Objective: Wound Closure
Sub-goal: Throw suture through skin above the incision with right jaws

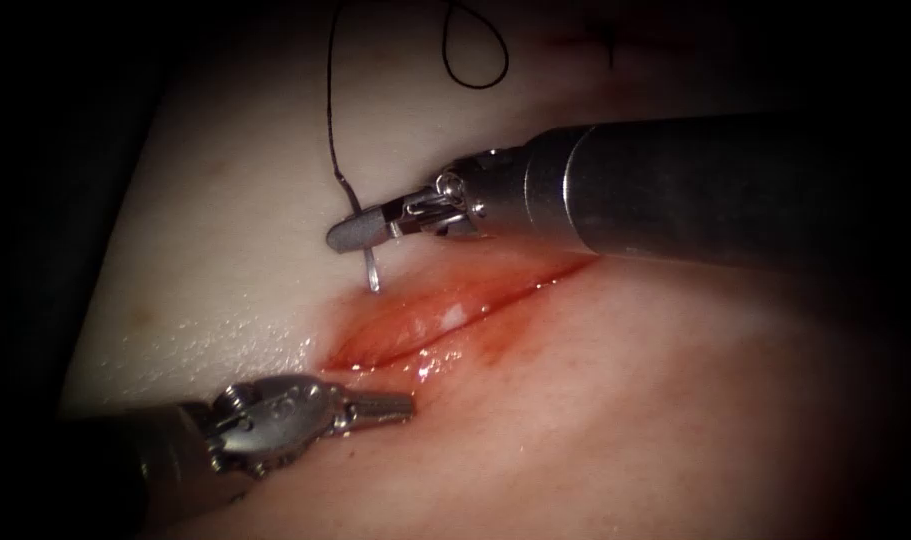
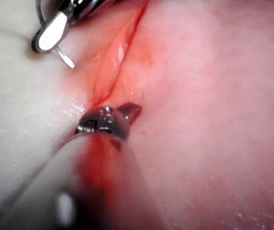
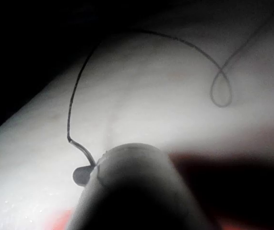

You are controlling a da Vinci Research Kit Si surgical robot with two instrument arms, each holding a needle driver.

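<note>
The right tool (image 1: 360, 232) is clamped on the needle (image 1: 372, 272) near its thread end, the point hanging just below its jaws, free of the tissue (image 1: 625, 380) and just short of the cut's (image 1: 445, 315) upper lip; a good bite, I judge, needs that point square to the lip. The left tool (image 1: 385, 406), jaws together on nothing, lies beside the lower lip. The needle's upper curve shows above the jaws, and the thread (image 1: 330, 110) runs out of view
</note>
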